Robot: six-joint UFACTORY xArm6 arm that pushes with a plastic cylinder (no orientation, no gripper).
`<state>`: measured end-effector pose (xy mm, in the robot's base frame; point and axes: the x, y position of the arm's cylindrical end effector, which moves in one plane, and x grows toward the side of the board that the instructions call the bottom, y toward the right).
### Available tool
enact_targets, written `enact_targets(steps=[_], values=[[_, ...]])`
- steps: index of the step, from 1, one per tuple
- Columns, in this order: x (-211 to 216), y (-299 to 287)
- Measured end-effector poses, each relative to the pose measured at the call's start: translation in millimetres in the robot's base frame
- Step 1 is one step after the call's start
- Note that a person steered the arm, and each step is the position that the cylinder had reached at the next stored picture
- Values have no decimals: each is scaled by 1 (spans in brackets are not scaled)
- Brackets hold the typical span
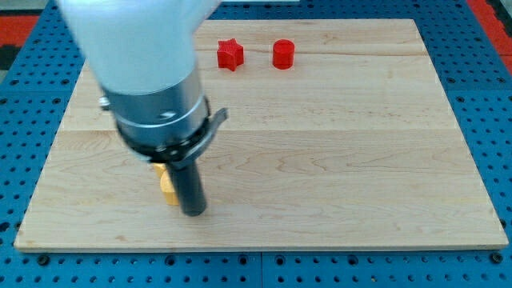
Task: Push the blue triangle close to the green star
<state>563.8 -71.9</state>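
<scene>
Neither a blue triangle nor a green star shows in the camera view; the arm's body hides much of the board's left part. My tip (194,212) rests on the wooden board (336,160) near the view's bottom left. A yellow block (166,186), shape unclear, lies right against the rod's left side and is partly hidden by it.
A red star (230,54) and a red cylinder (283,54) sit side by side near the view's top, about at the middle. The board lies on a blue perforated table (496,80).
</scene>
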Motion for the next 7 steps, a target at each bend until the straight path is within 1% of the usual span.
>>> enact_targets(steps=[1,2,3,4,5,6,7], values=[[8,60],[-89,131],[-200,183],[-299,193],[-336,75],[-350,-17],[-304,-67]])
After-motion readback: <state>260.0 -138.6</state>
